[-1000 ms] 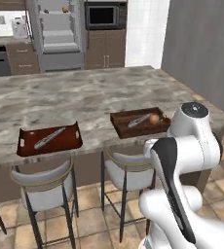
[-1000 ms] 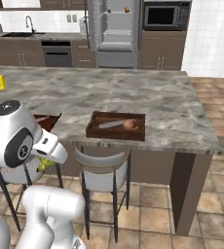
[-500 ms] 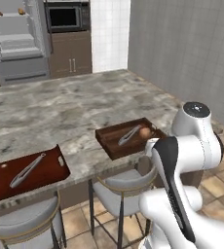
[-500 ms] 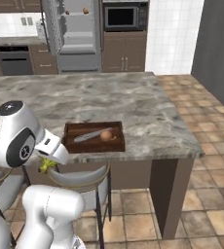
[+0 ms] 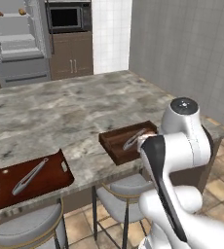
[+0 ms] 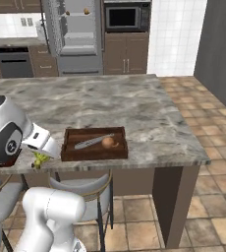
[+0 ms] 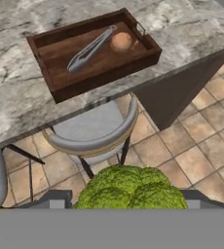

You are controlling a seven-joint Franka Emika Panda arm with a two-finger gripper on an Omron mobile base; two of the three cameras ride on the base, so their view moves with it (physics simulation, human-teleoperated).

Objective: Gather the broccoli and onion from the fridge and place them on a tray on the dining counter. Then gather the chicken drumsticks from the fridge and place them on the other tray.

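My gripper [image 6: 39, 156] is shut on the broccoli [image 7: 131, 189], a bright-green lumpy piece [image 6: 39, 159] held just in front of the edge of the dining counter [image 6: 149, 123]. Ahead on the counter sits a dark wooden tray [image 7: 104, 78] holding the round orange-brown onion [image 7: 121, 42] and metal tongs [image 7: 89, 48]. That tray [image 6: 93, 153] lies just right of my hand, with the onion [image 6: 107, 142] inside it. A second tray [image 5: 2, 187] with only tongs lies further left. The fridge [image 5: 16, 44] stands open at the back. Two small golden-brown drumsticks [image 6: 87, 11] rest on its top shelf.
A grey-cushioned stool [image 7: 92, 131] stands under the counter directly below the onion tray, and another stool [image 5: 24, 228] stands to the left. The counter's end panel [image 6: 171, 197] drops to the tiled floor on the right. A microwave [image 6: 125, 17] sits beside the fridge.
The whole scene has shifted left and grown as the base moved; the onion tray is now in front of the hand. The broccoli stays in the gripper.
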